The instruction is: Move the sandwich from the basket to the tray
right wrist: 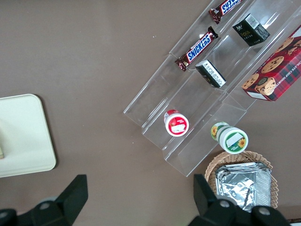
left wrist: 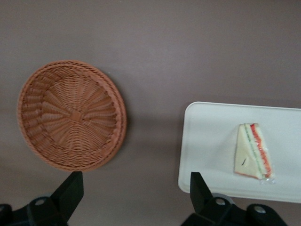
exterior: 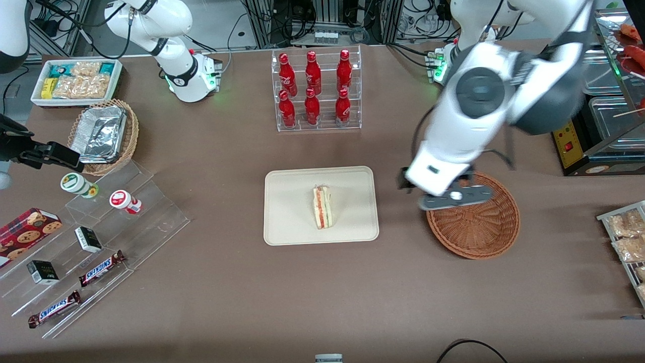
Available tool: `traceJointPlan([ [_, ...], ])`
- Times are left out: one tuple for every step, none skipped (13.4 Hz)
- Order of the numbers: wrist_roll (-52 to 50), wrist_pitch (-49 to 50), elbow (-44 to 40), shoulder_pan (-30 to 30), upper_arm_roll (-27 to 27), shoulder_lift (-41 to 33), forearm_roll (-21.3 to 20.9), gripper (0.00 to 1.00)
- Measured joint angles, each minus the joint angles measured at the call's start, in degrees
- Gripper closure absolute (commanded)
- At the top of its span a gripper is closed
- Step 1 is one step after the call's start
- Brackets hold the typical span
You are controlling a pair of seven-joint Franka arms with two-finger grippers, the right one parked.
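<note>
Sandwich lies on its side near the middle of the tray, its red, green and yellow layers showing, so the placing looks done, and the basket toward the working arm's end holds nothing. Above the basket's rim hangs the gripper, fingers spread wide and pinching nothing, which suits a hand that has let go. The table has a smooth brown top, with a rack of red bottles farther from the front camera than the tray.

We see a brown table, with cables and metal racks at its edge farthest from the camera.
</note>
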State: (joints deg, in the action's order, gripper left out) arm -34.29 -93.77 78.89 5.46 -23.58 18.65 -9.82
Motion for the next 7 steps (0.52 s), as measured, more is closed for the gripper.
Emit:
traceJointPlan([
  [2.9,1.4,0.1,-2.3,0.0,-1.2,0.7,0.00],
  [5.0,2.3,0.1,-4.3,0.0,-2.3,1.3,0.00],
  [6.9,2.8,0.2,-6.0,0.0,-3.4,2.1,0.00],
  [9.1,3.8,0.2,-7.5,0.0,-4.4,2.5,0.00],
  [11.5,5.0,0.3,-8.7,0.0,-5.4,2.8,0.00],
  [13.8,6.0,0.6,-9.8,0.0,-6.4,3.1,0.00],
  [15.5,6.4,1.3,-10.9,0.0,-7.5,3.4,0.00],
])
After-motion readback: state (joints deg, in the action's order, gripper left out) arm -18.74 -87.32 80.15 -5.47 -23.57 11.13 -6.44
